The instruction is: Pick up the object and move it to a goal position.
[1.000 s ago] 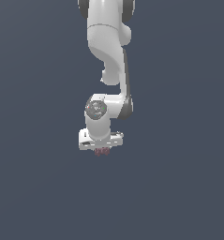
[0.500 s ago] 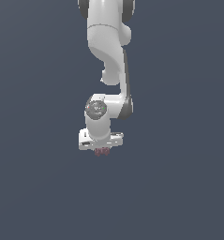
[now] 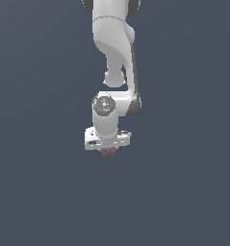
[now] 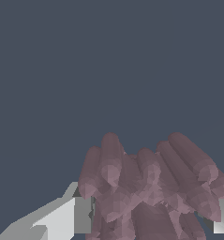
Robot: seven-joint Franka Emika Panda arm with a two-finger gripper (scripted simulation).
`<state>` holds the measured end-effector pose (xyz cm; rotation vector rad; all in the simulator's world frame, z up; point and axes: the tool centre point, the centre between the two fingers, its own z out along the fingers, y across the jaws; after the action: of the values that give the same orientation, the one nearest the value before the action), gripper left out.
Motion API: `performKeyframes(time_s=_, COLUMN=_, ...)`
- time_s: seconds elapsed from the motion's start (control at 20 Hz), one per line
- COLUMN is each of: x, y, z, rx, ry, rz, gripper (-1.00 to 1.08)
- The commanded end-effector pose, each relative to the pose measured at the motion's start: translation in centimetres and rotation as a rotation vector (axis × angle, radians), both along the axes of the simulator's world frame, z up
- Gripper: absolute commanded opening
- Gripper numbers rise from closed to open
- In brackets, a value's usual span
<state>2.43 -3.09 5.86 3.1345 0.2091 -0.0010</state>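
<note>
While the object (image 3: 108,152) sits between my fingers, the job in hand, as I judge it, is to carry it to the goal without losing it, and the care lies in the grip more than in the path. In the exterior view my gripper (image 3: 108,150) hangs straight down from the white arm (image 3: 112,43), and only a small maroon clump peeks out just under the gripper's body, so most of the object is tucked in beneath my palm. The wrist view fills in the rest: the bumpy, finger-like lobes of the object (image 4: 148,187) crowd the space between my two pale fingers (image 4: 62,218), one on each side of it, and I read that as my gripper clamped on the object rather than merely standing around it. Whether the table (image 3: 39,192) touches the object from below I cannot tell, since the dark surface gives no shadow or edge to judge by. No goal marker shows in either view, so I cannot say which way to go. To do the step well I would hold the clamping force steady, because a lumpy shape offers few flat faces and could pivot, rise clear of the table first, then travel smoothly with my wrist kept vertical above the object.
</note>
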Motion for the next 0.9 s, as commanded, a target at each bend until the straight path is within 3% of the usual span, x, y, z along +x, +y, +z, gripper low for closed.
performKeyframes(time_s=0.0, x=-0.5, y=1.1, z=1.1, rx=0.0, ry=-0.001, rz=0.001, gripper=-1.0)
performKeyframes(time_s=0.5, x=-3.3, y=7.2, z=7.6, rx=-0.001, ry=-0.001, rz=0.001, gripper=-1.0)
performKeyframes(time_s=0.85, x=-4.4, y=10.0, z=10.6, rx=-0.001, ry=-0.001, rz=0.001, gripper=-1.0)
